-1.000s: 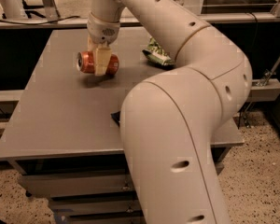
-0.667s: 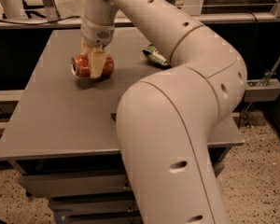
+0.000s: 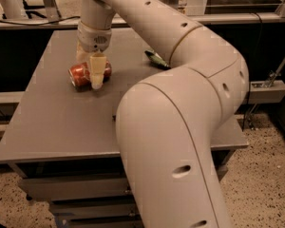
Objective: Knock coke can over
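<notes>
Tabletop: gripper at can (further left)

coke can lying sideways on table, back-left area; gripper down over it; snack bag off right, partly behind arm

The coke can lies on its side on the counter. The gripper is positioned directly over it.
</notes>
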{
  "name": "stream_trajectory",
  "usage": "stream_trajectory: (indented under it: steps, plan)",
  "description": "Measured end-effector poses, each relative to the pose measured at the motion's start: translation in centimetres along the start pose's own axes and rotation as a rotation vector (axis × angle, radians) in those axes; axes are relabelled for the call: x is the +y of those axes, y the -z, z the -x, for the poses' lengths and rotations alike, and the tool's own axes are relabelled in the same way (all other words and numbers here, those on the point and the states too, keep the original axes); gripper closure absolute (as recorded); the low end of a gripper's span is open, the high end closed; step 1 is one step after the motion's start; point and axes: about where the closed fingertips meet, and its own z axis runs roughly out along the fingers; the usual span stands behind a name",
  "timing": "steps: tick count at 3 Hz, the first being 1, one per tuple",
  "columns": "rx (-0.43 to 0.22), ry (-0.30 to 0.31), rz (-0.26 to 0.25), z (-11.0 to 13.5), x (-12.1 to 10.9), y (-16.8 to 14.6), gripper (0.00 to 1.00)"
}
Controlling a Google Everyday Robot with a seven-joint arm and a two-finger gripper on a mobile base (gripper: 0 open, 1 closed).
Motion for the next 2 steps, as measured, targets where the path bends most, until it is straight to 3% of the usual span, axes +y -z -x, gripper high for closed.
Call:
stream_trajectory:
  steps: [2]
  plan:
    - [0.0,0.007,0.009,0.1,0.22,-0.26,0.0]
